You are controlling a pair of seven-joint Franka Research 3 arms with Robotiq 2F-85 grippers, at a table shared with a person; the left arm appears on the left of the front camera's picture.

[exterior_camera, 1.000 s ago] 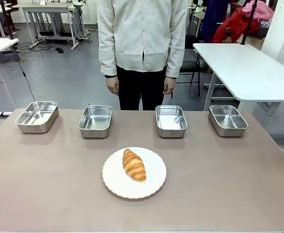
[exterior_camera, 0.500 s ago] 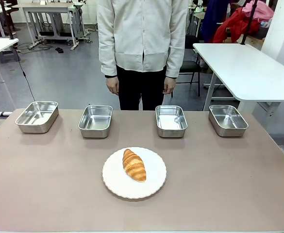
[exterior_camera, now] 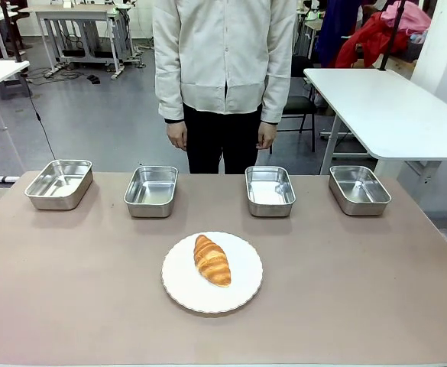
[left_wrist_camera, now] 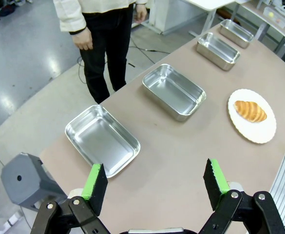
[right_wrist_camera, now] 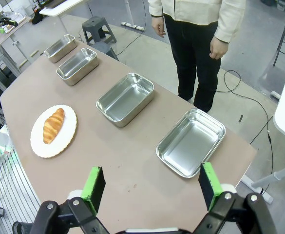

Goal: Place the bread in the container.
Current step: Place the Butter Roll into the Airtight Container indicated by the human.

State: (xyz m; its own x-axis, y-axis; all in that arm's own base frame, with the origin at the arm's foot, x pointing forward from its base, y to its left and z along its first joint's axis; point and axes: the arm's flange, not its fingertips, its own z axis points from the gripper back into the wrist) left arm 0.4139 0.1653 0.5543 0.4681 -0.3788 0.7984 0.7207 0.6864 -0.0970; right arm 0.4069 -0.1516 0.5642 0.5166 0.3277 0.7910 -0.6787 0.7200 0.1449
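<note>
The bread (exterior_camera: pixel 212 261), a golden-brown croissant-shaped roll, lies on a round white plate (exterior_camera: pixel 238 290) at the middle of the brown table. Several identical steel containers stand in a row along the far edge; the two middle ones (exterior_camera: pixel 150 191) (exterior_camera: pixel 270 190) are nearest the plate. My left gripper (left_wrist_camera: pixel 155 181) hangs open high above the table's left end, by the leftmost container (left_wrist_camera: pixel 102 140), with the bread (left_wrist_camera: pixel 250 110) far off. High over the right end, my right gripper (right_wrist_camera: pixel 151 185) is also open, by the rightmost container (right_wrist_camera: pixel 191 142); the bread (right_wrist_camera: pixel 53 125) shows at left.
A person (exterior_camera: pixel 223 69) stands at the far side behind the middle containers, both hands hanging at the sides. The outer containers (exterior_camera: pixel 58 183) (exterior_camera: pixel 359 189) sit near the table's far corners. A grey stool (left_wrist_camera: pixel 28 178) stands beside the left end, a white table (exterior_camera: pixel 383 107) at right.
</note>
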